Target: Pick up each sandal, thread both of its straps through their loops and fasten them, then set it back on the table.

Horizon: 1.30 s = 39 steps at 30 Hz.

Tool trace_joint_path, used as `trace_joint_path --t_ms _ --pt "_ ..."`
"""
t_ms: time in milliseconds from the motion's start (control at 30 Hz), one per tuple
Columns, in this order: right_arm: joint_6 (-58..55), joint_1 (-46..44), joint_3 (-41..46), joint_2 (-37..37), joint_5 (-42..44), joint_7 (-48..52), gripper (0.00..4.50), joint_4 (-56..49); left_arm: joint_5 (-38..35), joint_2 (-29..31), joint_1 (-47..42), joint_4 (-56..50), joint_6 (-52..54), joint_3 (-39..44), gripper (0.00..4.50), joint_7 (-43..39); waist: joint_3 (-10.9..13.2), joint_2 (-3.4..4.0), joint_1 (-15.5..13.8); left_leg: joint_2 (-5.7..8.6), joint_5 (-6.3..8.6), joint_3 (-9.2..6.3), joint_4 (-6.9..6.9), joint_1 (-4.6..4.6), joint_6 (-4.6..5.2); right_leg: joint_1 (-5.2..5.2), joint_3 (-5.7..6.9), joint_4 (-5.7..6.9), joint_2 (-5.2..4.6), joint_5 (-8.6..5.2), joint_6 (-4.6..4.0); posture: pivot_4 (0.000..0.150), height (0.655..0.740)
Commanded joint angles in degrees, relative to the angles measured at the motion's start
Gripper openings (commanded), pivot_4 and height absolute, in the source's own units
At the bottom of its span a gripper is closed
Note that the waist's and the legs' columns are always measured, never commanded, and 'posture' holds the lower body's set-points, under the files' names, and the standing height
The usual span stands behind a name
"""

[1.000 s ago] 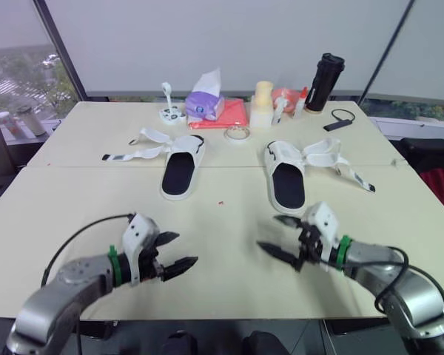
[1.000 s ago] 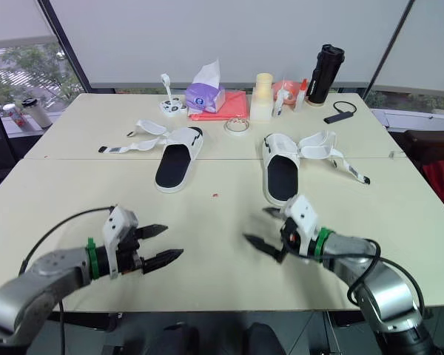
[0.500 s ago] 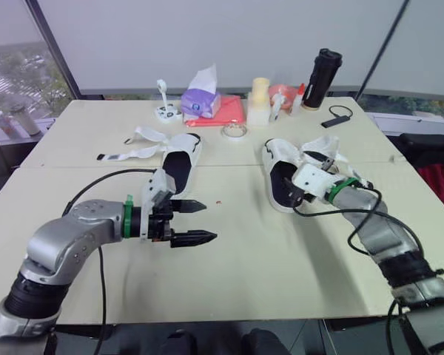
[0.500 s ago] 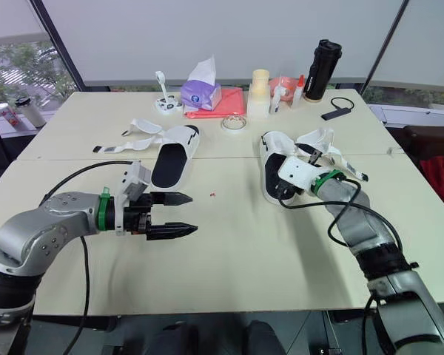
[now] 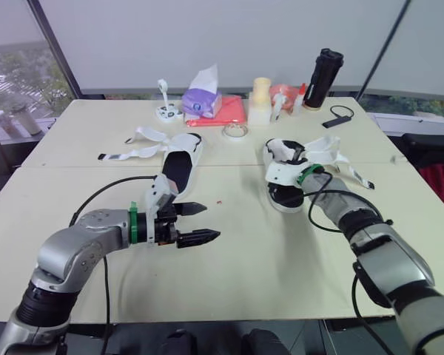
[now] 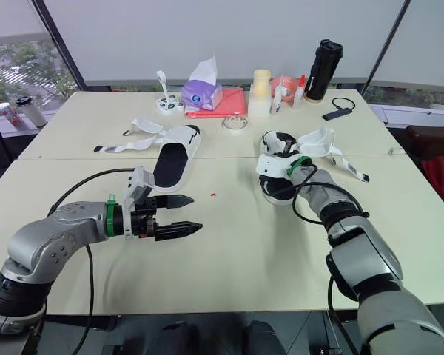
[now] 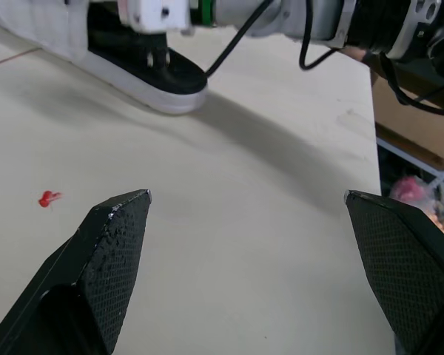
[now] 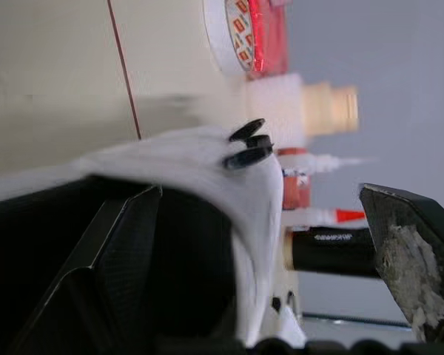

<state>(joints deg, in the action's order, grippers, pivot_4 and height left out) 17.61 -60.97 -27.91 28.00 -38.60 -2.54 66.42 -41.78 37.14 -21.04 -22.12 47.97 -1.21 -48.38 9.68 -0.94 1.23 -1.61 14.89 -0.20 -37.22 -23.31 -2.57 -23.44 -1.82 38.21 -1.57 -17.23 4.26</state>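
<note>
Half over the right sandal with the right gripper, spread wide at its white upper and gripping nothing yet, while it lies flat on the table with its straps loose beside it. Could close on the soft upper alone and let the sole sag or slip on lifting. Could also snag those loose straps and drag them. Holds the left gripper unclenched above bare table, well apart from the left sandal, too far to steady anything.
</note>
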Motion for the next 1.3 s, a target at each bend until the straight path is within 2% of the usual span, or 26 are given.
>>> trace_joint_path --t_ms 33,233,367,500,667,800,933,1000,1133,1300 --pt "0.52 -2.91 -2.82 -0.51 -3.71 -4.33 3.2 4.96 -0.85 -0.33 0.62 -3.01 -0.26 1.54 4.5 1.33 0.0 0.0 -0.09 0.01 0.0 -0.01 0.0 0.0 0.0 0.0 0.0 0.0 -0.01 0.0 0.0 0.15 0.74" --pt "-0.81 -5.03 -4.96 -1.18 -5.93 -6.58 0.07 8.24 -1.72 -0.31 2.34 -4.37 0.08 2.7 4.5 2.94 -0.01 0.01 0.16 0.0 0.01 -0.01 0.0 0.02 0.01 0.0 -0.03 0.04 0.0 0.0 0.0 0.15 0.74" --pt "-1.47 -5.85 -5.22 -1.29 -6.31 -8.04 0.02 8.7 -1.85 -0.28 2.53 -4.57 -0.16 2.62 4.5 3.49 -0.01 0.01 0.23 0.01 0.04 -0.02 -0.01 0.05 0.06 0.02 -0.03 0.08 -0.01 0.0 0.0 0.15 0.74" --pt "6.48 -6.32 -7.84 3.07 -9.82 -15.17 0.02 4.86 -1.31 1.2 2.83 -3.86 -0.78 3.4 4.5 2.86 0.0 0.03 0.31 0.01 0.04 -0.02 -0.02 0.04 0.06 0.01 -0.03 0.09 -0.01 0.01 0.0 0.15 0.74" --pt "25.36 -4.96 -11.73 13.45 -15.95 -23.71 0.02 -7.84 -0.47 5.25 2.96 -1.11 -1.94 4.94 4.5 -0.47 0.07 0.14 -0.01 0.08 0.0 0.07 0.07 -0.19 0.0 -0.36 -0.14 0.16 -0.02 0.0 0.01 0.15 0.74" --pt "39.86 -1.07 -11.71 21.88 -19.51 -26.54 0.02 -24.17 0.6 7.36 0.87 2.66 -3.15 5.01 4.5 -3.5 0.08 0.14 0.04 0.05 0.03 0.12 0.1 -0.18 0.05 -0.4 -0.21 0.15 0.04 0.0 0.01 0.15 0.74" --pt "51.98 8.32 -9.37 29.21 -21.72 -26.82 0.02 -42.74 0.59 8.7 -1.78 5.43 -3.18 5.32 4.5 -5.86 0.08 0.14 -0.22 0.04 0.06 0.17 0.07 -0.16 0.11 -0.4 -0.27 0.19 0.06 0.0 0.01 0.15 0.74" --pt "55.67 13.15 -8.37 31.64 -22.91 -26.81 0.02 -47.35 -0.12 8.85 -2.2 5.61 -2.51 5.81 4.5 -6.48 0.08 0.14 -0.51 0.04 0.07 0.13 0.06 -0.16 0.11 -0.37 -0.3 0.19 0.05 0.0 0.01 0.15 0.74" --pt "57.83 18.53 -5.68 31.95 -25.19 -26.74 0.02 -51.14 -0.28 8.12 -1.68 4.98 -2.19 5.42 4.5 -6.37 0.08 0.14 -0.23 0.08 0.07 0.26 -0.14 -0.15 0.13 -0.34 -0.51 0.27 0.04 0.01 0.03 0.15 0.74" --pt "57.0 20.11 -4.73 29.5 -29.69 -27.32 0.02 -50.75 -0.7 6.8 -1.04 3.67 -1.56 4.89 4.5 -5.83 0.08 0.13 0.19 0.02 0.07 0.4 -0.22 0.06 0.14 -0.33 -0.65 0.63 0.11 0.0 0.02 0.15 0.74"
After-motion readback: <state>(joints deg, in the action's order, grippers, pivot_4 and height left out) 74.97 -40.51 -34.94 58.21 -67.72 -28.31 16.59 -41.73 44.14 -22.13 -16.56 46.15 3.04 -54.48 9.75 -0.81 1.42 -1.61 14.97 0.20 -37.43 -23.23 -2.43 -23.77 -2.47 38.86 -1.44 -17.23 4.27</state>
